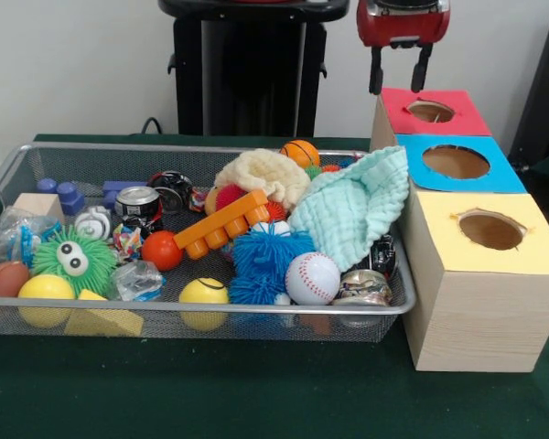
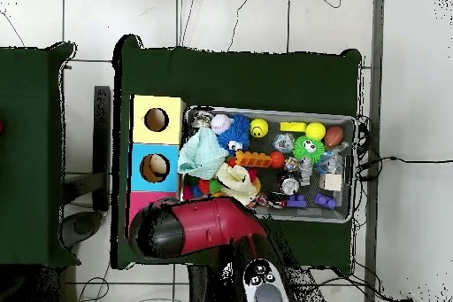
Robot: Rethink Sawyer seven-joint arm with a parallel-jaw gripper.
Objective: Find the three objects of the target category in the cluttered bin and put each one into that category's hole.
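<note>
Hovering over the red box, nothing in my grip

My gripper hangs spread and empty above the red box. Target category isn't shown; if it's balls, the baseball at the bin's front, touching the blue spiky toy, looks light, hard and smooth, likely to slip, so I'd pinch across its widest part

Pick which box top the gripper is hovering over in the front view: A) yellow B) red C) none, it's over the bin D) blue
B: the gripper hangs open and empty above the red-topped box, farthest back in the row, with the blue-topped box and yellow-topped box in front of it.
</note>
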